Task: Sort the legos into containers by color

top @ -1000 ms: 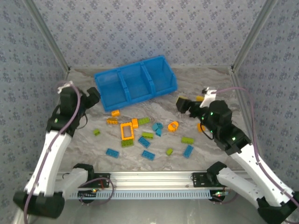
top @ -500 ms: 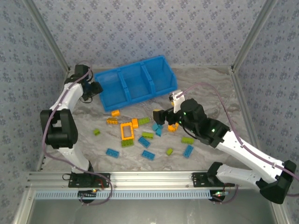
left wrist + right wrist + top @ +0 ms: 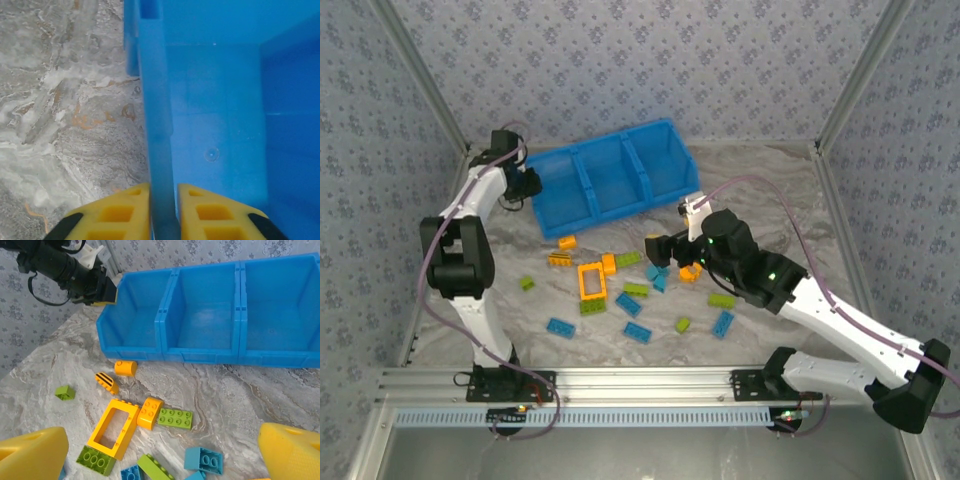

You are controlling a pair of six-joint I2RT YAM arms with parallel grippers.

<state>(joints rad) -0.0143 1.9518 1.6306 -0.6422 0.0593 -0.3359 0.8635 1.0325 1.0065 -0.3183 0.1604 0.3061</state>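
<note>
Nothing is sorted yet: the small, glossy, studded plastic bricks [image 3: 636, 290] in orange, blue and lime, one of them an open orange frame [image 3: 592, 281], all lie loose on the marbled tabletop [image 3: 770, 190]. The right tool [image 3: 658, 246] hovers over them, spread wide and empty. Beyond, the long, smooth blue bin [image 3: 197, 354] shows three bare compartments, and the left tool [image 3: 164, 200] pinches its thin end wall.
</note>
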